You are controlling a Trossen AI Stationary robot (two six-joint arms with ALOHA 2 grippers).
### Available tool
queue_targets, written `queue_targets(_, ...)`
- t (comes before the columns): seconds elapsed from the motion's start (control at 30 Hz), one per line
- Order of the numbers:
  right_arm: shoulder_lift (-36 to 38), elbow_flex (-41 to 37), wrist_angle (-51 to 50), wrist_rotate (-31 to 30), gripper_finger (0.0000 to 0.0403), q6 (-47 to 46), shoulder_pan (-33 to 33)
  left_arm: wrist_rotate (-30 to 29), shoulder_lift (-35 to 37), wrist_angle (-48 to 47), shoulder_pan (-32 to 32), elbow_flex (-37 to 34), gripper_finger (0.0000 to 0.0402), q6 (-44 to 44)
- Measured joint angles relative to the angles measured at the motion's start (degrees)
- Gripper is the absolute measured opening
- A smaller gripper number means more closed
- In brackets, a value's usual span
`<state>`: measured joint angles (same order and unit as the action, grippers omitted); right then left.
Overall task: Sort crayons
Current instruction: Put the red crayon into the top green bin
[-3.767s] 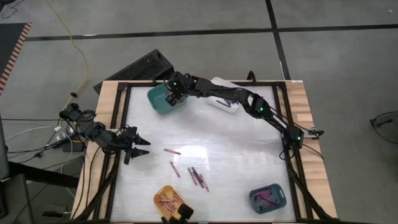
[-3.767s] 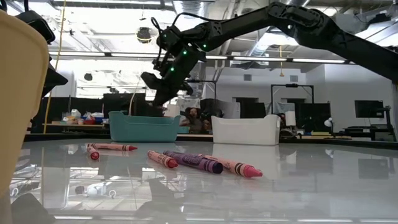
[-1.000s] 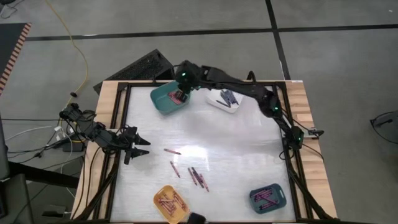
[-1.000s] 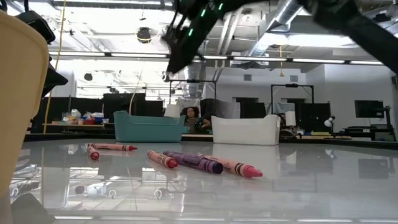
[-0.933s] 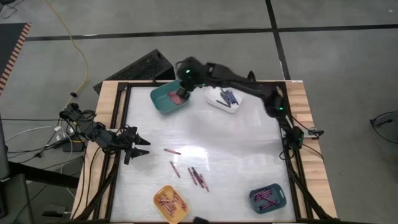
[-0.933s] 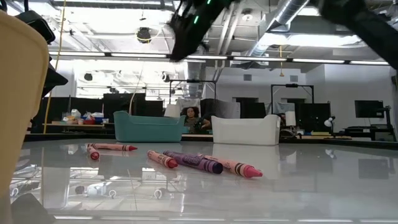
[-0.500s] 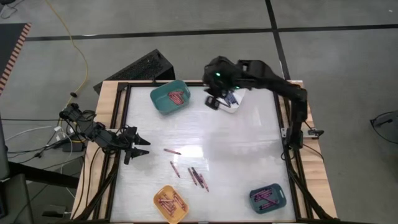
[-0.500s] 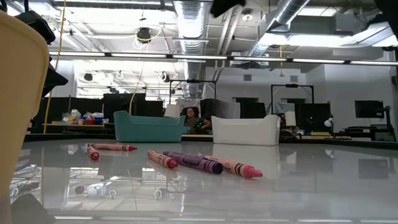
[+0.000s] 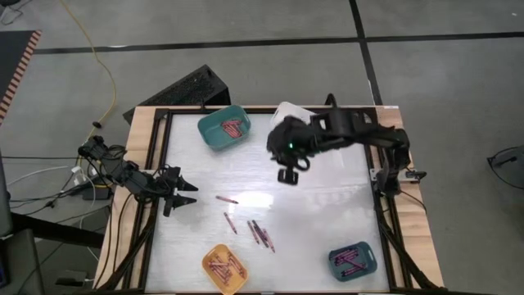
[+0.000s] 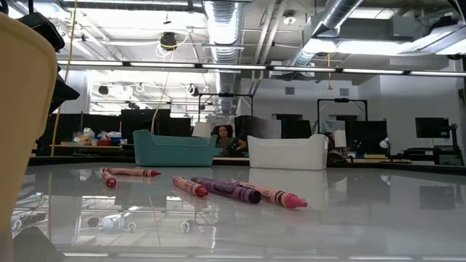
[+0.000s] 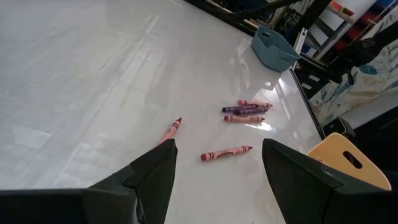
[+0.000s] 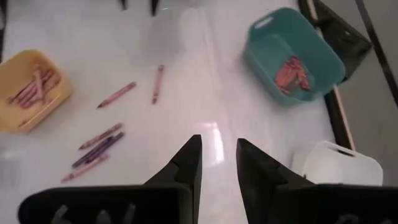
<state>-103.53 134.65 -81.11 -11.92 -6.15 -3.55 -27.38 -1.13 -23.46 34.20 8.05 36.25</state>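
Crayons (image 9: 246, 224) lie loose mid-bench (image 9: 327, 213), others already binned; light, stiff, rollable sticks, best pinched across the middle. Right pincer (image 9: 286, 174) hangs above, narrow and empty; left pincer (image 9: 187, 192) waits wide.

The high camera looks straight down on the whole table (image 9: 327, 221), while the low one sits at tabletop height beside the yellow bin (image 10: 22, 116), facing across loose crayons (image 10: 226, 191) toward the teal bin (image 10: 173, 148) and the room beyond. The left wrist camera skims low over the table toward those crayons; the right wrist camera looks down from higher, taking in the teal bin, yellow bin and the same crayons.
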Motion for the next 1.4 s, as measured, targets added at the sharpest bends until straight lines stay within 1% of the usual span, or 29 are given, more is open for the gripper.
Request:
queue_targets(0.27, 0.01, 0.0, -1.85, -3.5, 0.0095, 0.55, -8.12, 0.01, 0.02, 0.02, 0.0, -0.01, 0.0228, 0.0)
queue_targets(0.37, 0.01, 0.0, -1.65, -4.4, 0.0095, -0.41, -10.02, 0.01, 0.0, 0.0, 0.0, 0.01, 0.0228, 0.0)
queue_targets(0.47, 0.01, 0.0, -1.58, -6.6, 0.0095, -1.7, -11.75, 0.01, 0.02, 0.0, 0.0, 0.01, 0.0228, 0.0)
queue_targets(0.67, 0.01, 0.0, -0.33, -8.97, 0.0095, -1.47, -14.45, 0.03, 0.0, 0.01, 0.0, 0.0, 0.0228, 0.0)
queue_targets(0.9, 0.01, 0.0, -0.18, -9.46, 0.0095, -0.85, -15.34, 0.03, 0.0, 0.01, 0.0, -0.01, 0.0228, 0.0)
queue_targets(1.23, 0.01, 0.0, 0.19, -9.75, 0.0095, 3.01, -13.9, 0.05, 0.0, 0.0, 0.0, 0.01, 0.0228, 0.0)
queue_targets(1.4, 0.01, 0.0, 0.46, -9.58, 0.0095, 3.15, -13.29, 0.03, 0.01, 0.01, 0.0, 0.0, 0.0228, 0.0)
